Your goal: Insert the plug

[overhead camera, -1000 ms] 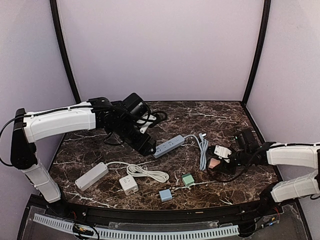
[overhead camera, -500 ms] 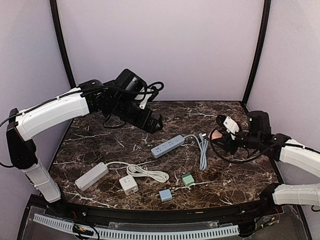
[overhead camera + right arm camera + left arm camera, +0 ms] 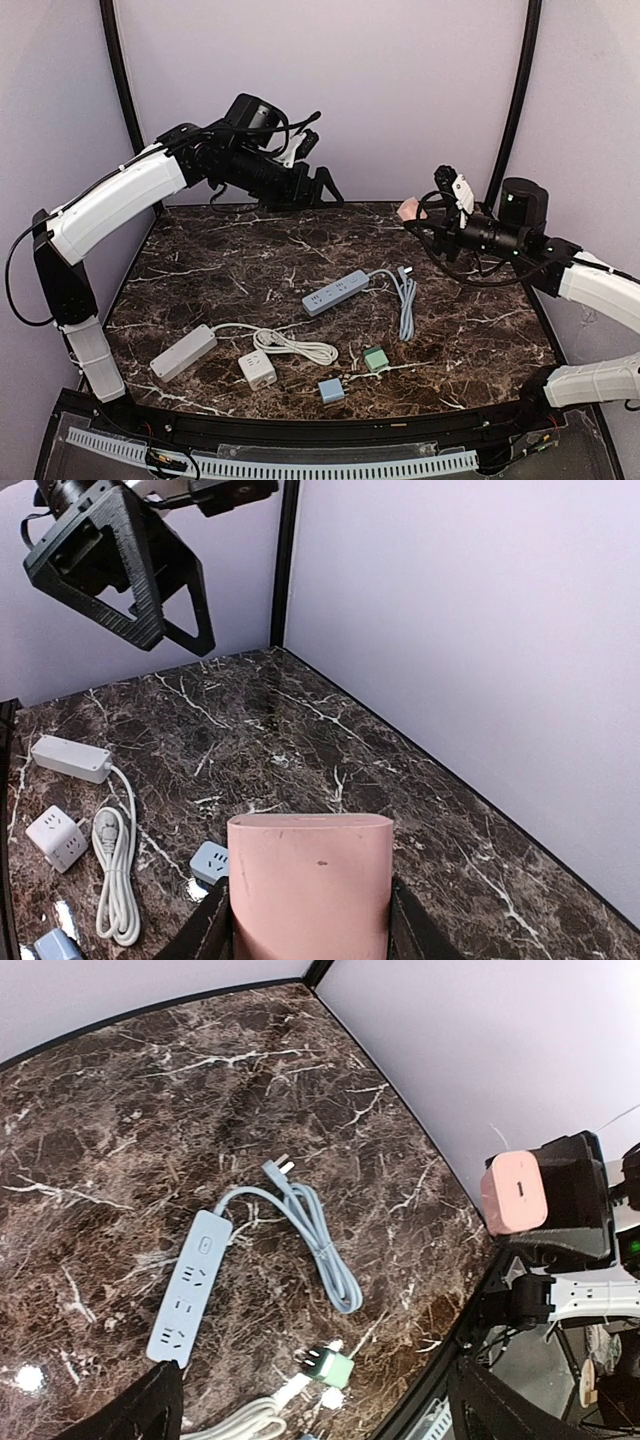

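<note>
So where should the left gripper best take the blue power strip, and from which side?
Probably from straight above, closing across the narrow width of the blue power strip at its switch end, where the cable leaves. It lies flat, long and slim, so only the long sides offer opposed faces; the sockets are left free for the pink plug.

Power strip [image 3: 337,292] at table [image 3: 480,340] centre, cable [image 3: 404,305] to its right, second strip [image 3: 183,352] front left.

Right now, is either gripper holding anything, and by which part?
Right gripper clamps the pink charger block by its two side faces. Left gripper open, empty.
</note>
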